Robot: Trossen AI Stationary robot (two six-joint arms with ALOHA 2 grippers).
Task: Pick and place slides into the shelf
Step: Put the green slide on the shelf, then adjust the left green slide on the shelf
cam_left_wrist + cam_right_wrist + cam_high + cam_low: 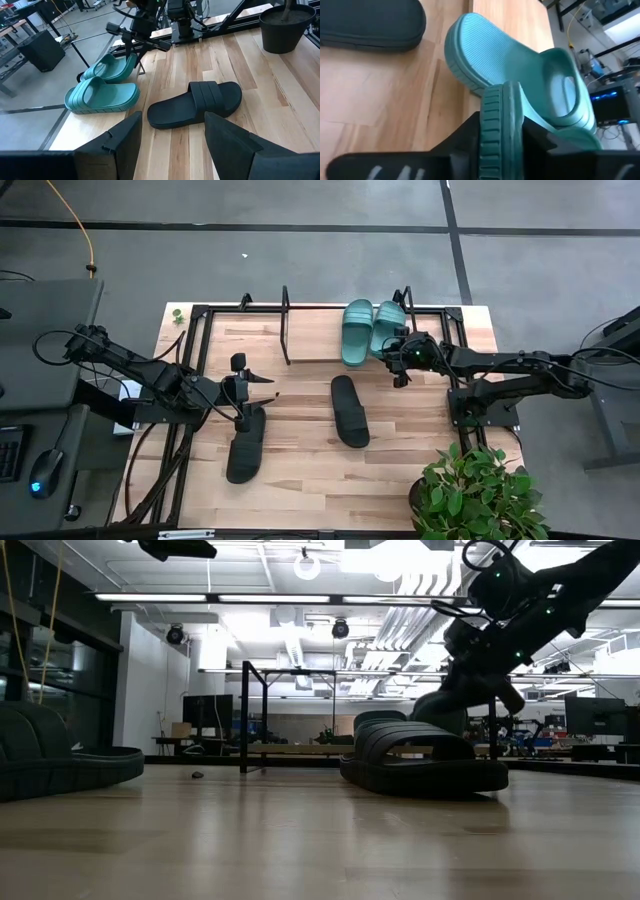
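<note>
Two teal slides lie side by side at the far middle, by the shelf's black frame bars (286, 330). The left one (357, 332) lies sole-down on the light board. My right gripper (398, 358) is shut on the right one (388, 326). One black slide (350, 411) lies sole-down mid-table. The other black slide (245, 448) lies near the left. My left gripper (242, 395) hangs above its far end, open, with nothing between its fingers (125, 145). My right gripper pinches the teal slide's ribbed sole rim (496, 107) at the near end between its two fingers. It comes slanting down from the table's right. The rim stands on edge between the fingers, and the rest of the slide reaches away beside the other teal slide (520, 65).
A potted plant (480, 492) stands at the near right corner. Cables and a black frame run along the table's left side (170, 450). Bare wood lies between the two black slides.
</note>
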